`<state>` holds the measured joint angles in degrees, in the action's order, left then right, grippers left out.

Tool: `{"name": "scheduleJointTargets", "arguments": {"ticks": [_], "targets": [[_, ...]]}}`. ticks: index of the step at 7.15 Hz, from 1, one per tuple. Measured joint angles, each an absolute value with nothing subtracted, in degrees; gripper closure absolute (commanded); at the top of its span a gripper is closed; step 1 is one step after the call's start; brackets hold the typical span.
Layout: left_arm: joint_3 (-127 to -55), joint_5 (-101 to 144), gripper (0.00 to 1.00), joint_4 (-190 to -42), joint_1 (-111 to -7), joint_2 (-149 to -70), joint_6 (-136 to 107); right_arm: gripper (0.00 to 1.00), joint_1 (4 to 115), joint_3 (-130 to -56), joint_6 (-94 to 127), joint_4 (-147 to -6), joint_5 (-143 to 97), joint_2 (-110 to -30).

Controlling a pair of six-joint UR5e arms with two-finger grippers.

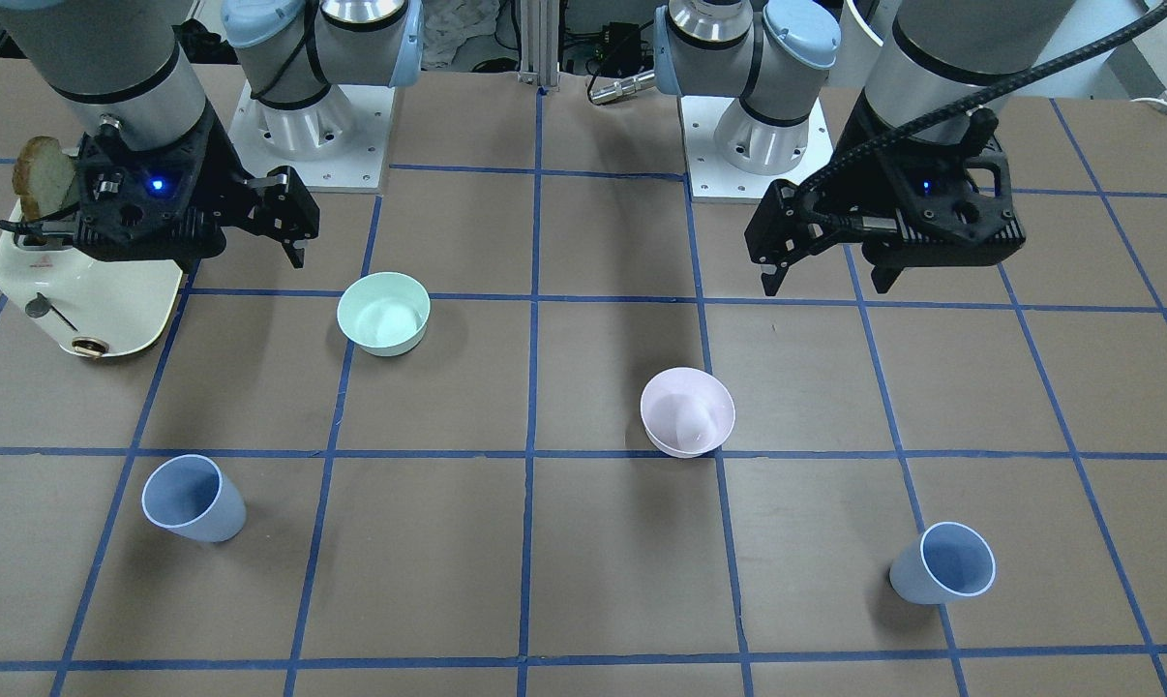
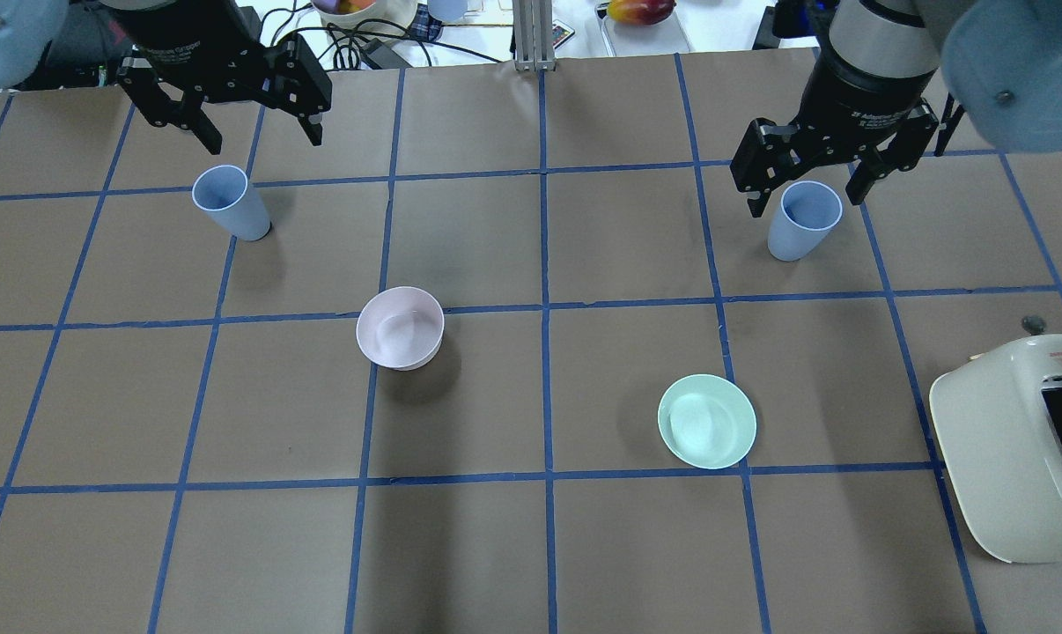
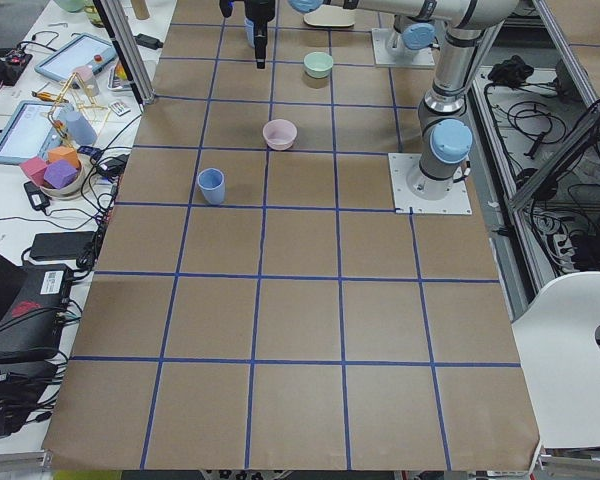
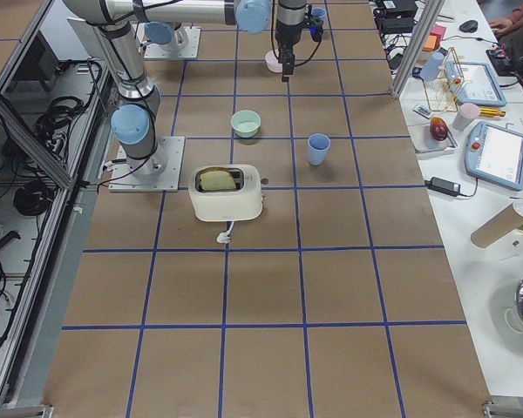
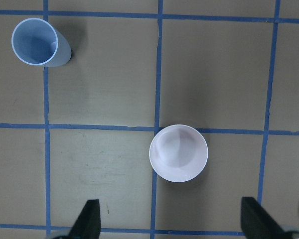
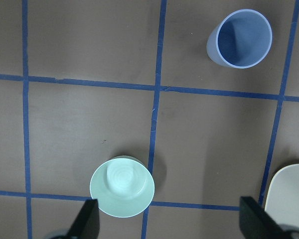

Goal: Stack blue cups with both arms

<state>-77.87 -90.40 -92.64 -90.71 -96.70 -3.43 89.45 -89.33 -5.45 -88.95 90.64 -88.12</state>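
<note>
- Hovering spread and empty: left gripper (image 2: 262,139) and right gripper (image 2: 802,201).
- Upright on the table, well apart: left blue cup (image 2: 230,204) and right blue cup (image 2: 802,227).
- Risk — a finger clipping a rim on descent could topple that light cup.

Bright, even overhead light fills the brown paper-covered table (image 2: 584,546); the pale periwinkle-blue plastic cups (image 2: 232,207) (image 2: 800,231) cast soft, short shadows (broader, fainter ones streak the middle). Focus is sharp, glare slight.

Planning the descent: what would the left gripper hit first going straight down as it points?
Probably bare table close beside the pink bowl; the left gripper hangs open, though depth is unclear.
</note>
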Motion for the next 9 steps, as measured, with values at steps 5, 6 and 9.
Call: {"name": "scheduleJointTargets", "arguments": {"ticks": [5, 6, 9], "targets": [[-77.85, -90.42, 0.0, -92.62, -90.68, -96.68, -3.39, 0.0, 89.05, -90.13, -5.45, -88.79, 90.55, -88.29], [-77.67, -90.34, 0.0, -92.53, -90.56, -96.76, -3.29, 0.0, 89.05, -90.15, -5.58, -88.79, 90.57, -88.31], [-78.73, -90.29, 0.0, -89.15, -89.32, -100.75, -2.95, 0.0, 89.08, -90.15, -6.36, -88.86, 90.51, -88.39]]}}
